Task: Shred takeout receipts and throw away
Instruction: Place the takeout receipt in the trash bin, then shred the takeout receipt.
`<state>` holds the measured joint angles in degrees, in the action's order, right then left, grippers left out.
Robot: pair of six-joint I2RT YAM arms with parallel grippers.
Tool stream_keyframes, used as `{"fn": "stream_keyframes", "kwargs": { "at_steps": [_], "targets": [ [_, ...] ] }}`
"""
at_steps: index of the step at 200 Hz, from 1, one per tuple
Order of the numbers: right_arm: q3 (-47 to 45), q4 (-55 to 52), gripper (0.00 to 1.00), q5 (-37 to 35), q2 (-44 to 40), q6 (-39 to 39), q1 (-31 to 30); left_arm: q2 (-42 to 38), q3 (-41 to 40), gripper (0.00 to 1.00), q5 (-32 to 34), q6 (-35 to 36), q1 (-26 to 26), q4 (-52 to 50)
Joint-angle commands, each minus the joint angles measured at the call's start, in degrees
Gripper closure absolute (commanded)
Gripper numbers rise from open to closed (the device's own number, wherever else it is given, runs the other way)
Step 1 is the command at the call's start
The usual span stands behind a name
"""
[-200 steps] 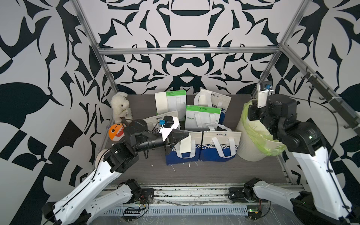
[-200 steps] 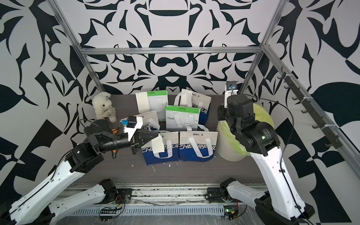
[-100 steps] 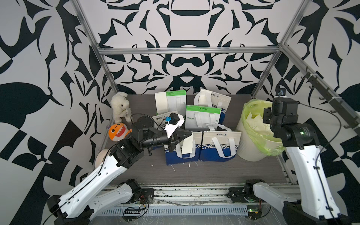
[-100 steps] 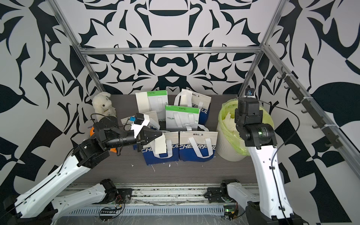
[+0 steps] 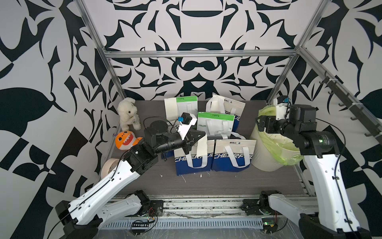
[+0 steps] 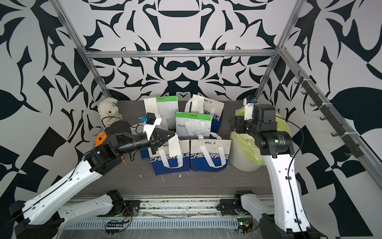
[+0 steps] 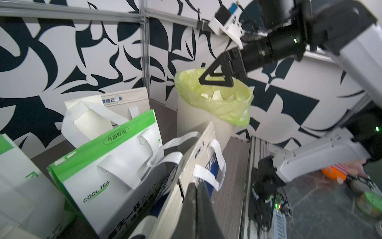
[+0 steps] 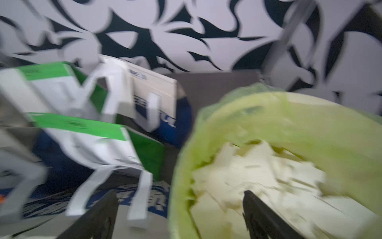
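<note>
While the left pincer (image 5: pixel 203 135), its arm (image 5: pixel 115 180) stretched level, clenches one takeout receipt (image 5: pixel 201 145) near two front blue bags (image 5: pixel 192 163), the right pincer (image 8: pixel 178 193) hangs released over one bin (image 5: pixel 266 157). Many torn pieces (image 8: pixel 258 171) lie inside.

Six takeout bags (image 5: pixel 233 155), one partly hidden; two plush toys (image 5: pixel 127 112); one lined bin (image 5: pixel 266 157); one pale round object; one hanging receipt strip (image 5: pixel 202 145).

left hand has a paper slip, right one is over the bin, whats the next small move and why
Probably swing the open right hand from over the bin toward the receipt slip hanging from the shut left hand, to pinch its free lower end. That hand is empty, torn pieces lie in the bin, and the slip hangs as one long piece.
</note>
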<state>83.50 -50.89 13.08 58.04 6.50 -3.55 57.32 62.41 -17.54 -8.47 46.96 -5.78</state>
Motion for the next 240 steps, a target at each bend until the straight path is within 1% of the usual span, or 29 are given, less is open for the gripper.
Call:
{"fn": "stream_keyframes", "kwargs": {
  "at_steps": [1, 5, 12, 21, 31, 47, 71, 86, 100, 119, 128, 156, 175, 193, 240],
  "targets": [
    [-4.88, 13.46, 0.10, 30.55, -4.92, 4.74, 0.04, 0.77, -1.64, 1.00, 2.92, -7.54, 0.15, 11.22],
    [-6.11, 15.78, 0.11, 33.86, -5.45, 6.11, -0.01, 0.81, -1.83, 1.00, 3.01, -8.16, 0.19, 12.36],
    [-8.07, 19.42, 0.13, 37.57, -6.15, 8.65, -0.04, 0.87, -2.61, 1.00, 3.14, -9.11, 0.15, 14.61],
    [-10.14, 23.32, 0.15, 40.63, -6.68, 11.23, -0.41, 0.82, -3.70, 1.00, 3.04, -10.28, 0.15, 17.77],
    [-11.72, 25.34, 0.17, 42.25, -6.96, 11.86, -1.39, 0.77, -4.74, 1.00, 2.94, -11.63, 0.15, 20.58],
    [-14.06, 27.91, 0.18, 41.64, -7.41, 11.76, -5.01, 0.68, -5.62, 1.00, 2.06, -13.93, 0.15, 24.32],
    [-18.76, 33.70, 0.19, 35.77, -7.39, 12.81, -12.33, 0.78, -6.41, 1.00, 1.37, -16.89, 0.15, 28.84],
    [-21.13, 37.70, 0.20, 33.77, -6.43, 14.38, -15.82, 1.01, -6.74, 1.00, 1.02, -18.00, 0.15, 30.76],
    [-22.73, 41.38, 0.20, 32.73, -5.39, 15.60, -18.11, 1.01, -7.16, 1.00, 0.92, -18.89, 0.15, 32.33],
    [-23.39, 43.55, 0.22, 32.12, -4.31, 16.18, -20.39, 0.77, -7.45, 1.00, 0.98, -19.49, 0.15, 33.56],
    [-23.55, 44.57, 0.24, 32.15, -4.11, 16.74, -21.06, 0.68, -7.80, 1.00, 0.97, -19.75, 0.15, 34.38],
    [-24.24, 49.79, 0.39, 36.10, -3.96, 21.42, -21.45, 0.51, -9.22, 1.00, 1.58, -19.67, 0.14, 36.16],
    [-24.90, 51.99, 0.47, 38.02, -4.08, 23.79, -21.66, 0.77, -10.14, 1.00, 2.25, -19.65, 0.16, 36.98],
    [-25.29, 52.03, 0.49, 38.55, -4.25, 24.16, -22.43, 1.08, -10.89, 1.00, 2.57, -19.98, 0.15, 38.75],
    [-26.55, 50.71, 0.48, 37.17, -3.91, 22.97, -24.13, 1.60, -11.02, 1.00, 2.87, -20.36, 0.15, 41.08]
  ]
}}
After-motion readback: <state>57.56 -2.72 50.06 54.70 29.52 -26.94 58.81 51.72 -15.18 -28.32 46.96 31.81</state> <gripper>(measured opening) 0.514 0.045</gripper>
